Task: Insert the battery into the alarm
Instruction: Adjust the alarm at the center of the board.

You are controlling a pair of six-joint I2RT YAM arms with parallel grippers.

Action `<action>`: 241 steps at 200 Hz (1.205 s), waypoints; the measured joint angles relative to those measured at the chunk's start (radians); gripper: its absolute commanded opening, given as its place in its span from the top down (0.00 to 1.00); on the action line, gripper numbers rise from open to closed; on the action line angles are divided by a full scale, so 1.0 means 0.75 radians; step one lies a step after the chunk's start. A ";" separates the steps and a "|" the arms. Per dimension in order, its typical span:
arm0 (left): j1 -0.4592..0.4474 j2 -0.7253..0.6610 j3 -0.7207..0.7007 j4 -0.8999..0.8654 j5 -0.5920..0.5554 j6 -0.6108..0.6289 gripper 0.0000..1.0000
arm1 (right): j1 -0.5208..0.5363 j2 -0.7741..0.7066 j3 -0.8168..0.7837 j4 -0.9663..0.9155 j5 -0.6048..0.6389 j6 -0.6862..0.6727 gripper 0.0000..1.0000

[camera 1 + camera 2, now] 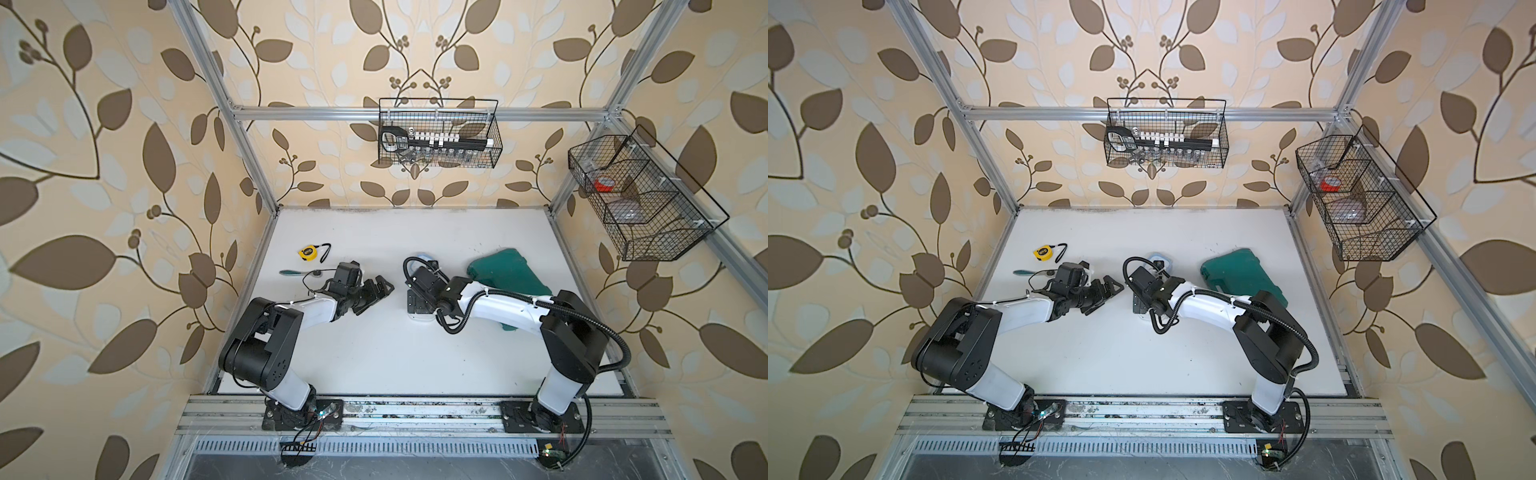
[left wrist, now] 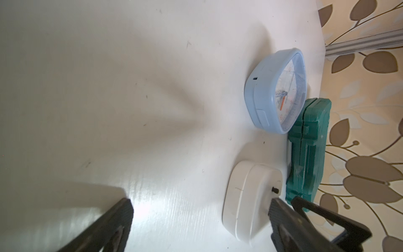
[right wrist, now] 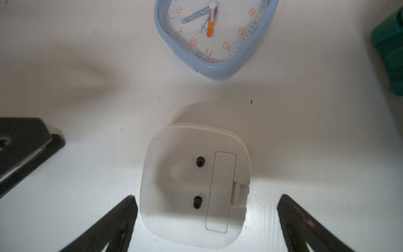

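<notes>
Leaf-patterned wallpaper all round, an aluminium frame, and in the middle a white table (image 1: 374,353). One wire basket (image 1: 457,162) hangs on the far wall and another (image 1: 648,245) on the right wall.

Over on the far left of the table lies a yellow tape measure (image 1: 308,252), with a teal-handled tool (image 1: 291,273) just near of it. On the right sits a closed green case (image 1: 507,272).

Centre stage are two clocks. The blue alarm clock (image 3: 213,32) lies face up on the far side, just left of the green case, its orange numerals easy to read. Nearer in is the white alarm (image 3: 185,185), face down on the table. Its back is up, showing two black knobs and a battery cover sitting in place.

And there's the right hand (image 3: 207,197), directly above that white alarm with its jaws spread wide. One finger stands off each side of the casing, neither touching it, and it holds nothing.

The left hand (image 1: 380,293) reaches in from the left, also wide open and empty. In the left wrist view one of its fingertips (image 2: 274,207) overlaps the white alarm's edge. In the right wrist view, though, that hand is apart from the alarm with bare table between them.
</notes>
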 measured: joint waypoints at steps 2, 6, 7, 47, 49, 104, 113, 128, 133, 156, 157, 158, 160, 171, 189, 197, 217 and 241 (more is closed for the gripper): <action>0.000 0.000 0.000 0.000 0.000 0.000 0.01 | 0.001 0.004 0.003 -0.003 0.001 0.002 0.00; 0.000 0.000 0.000 0.000 0.000 0.000 0.01 | 0.002 0.012 0.008 -0.006 0.001 0.006 0.00; 0.000 0.000 0.000 0.000 0.000 0.000 0.01 | 0.002 0.016 0.010 -0.008 0.001 0.006 0.00; 0.000 0.000 0.000 0.000 -0.001 -0.001 0.01 | 0.014 0.095 0.073 -0.034 -0.001 0.031 0.00; 0.000 0.000 0.000 0.000 -0.001 -0.001 0.01 | 0.015 0.097 0.074 -0.035 -0.001 0.031 0.00; 0.000 0.000 0.000 0.001 0.000 -0.007 0.01 | 0.017 0.140 0.099 -0.053 -0.007 0.050 0.03; 0.000 0.000 0.000 0.001 0.000 -0.008 0.01 | 0.017 0.152 0.106 -0.058 -0.009 0.051 0.03; 0.000 0.000 0.000 0.002 0.000 -0.010 0.01 | 0.017 0.168 0.113 -0.064 -0.011 0.051 0.05; 0.000 0.000 0.000 0.002 0.000 -0.010 0.01 | 0.017 0.171 0.115 -0.065 -0.011 0.050 0.06; 0.000 0.000 0.000 0.002 0.000 -0.011 0.01 | 0.017 0.171 0.126 -0.080 -0.012 0.052 0.11; 0.000 0.000 0.000 0.002 0.001 -0.011 0.01 | 0.017 0.171 0.126 -0.080 -0.012 0.053 0.11; 0.000 0.000 0.000 0.002 0.000 -0.011 0.01 | 0.017 0.171 0.126 -0.080 -0.012 0.054 0.11; 0.000 0.000 0.000 0.002 0.000 -0.011 0.01 | 0.017 0.171 0.127 -0.080 -0.012 0.050 0.11; 0.000 0.000 0.000 0.002 0.001 -0.011 0.01 | 0.017 0.171 0.127 -0.081 -0.012 0.055 0.13; 0.000 0.000 0.000 0.003 0.001 -0.012 0.01 | 0.017 0.171 0.127 -0.084 -0.012 0.055 0.15; 0.000 0.001 0.000 0.003 0.001 -0.013 0.01 | 0.017 0.171 0.127 -0.085 -0.011 0.055 0.15; 0.000 0.001 0.000 0.005 0.002 -0.017 0.01 | 0.017 0.171 0.127 -0.085 -0.011 0.055 0.16; 0.000 0.002 0.000 0.008 0.003 -0.020 0.01 | 0.017 0.139 0.086 -0.042 -0.012 0.043 0.16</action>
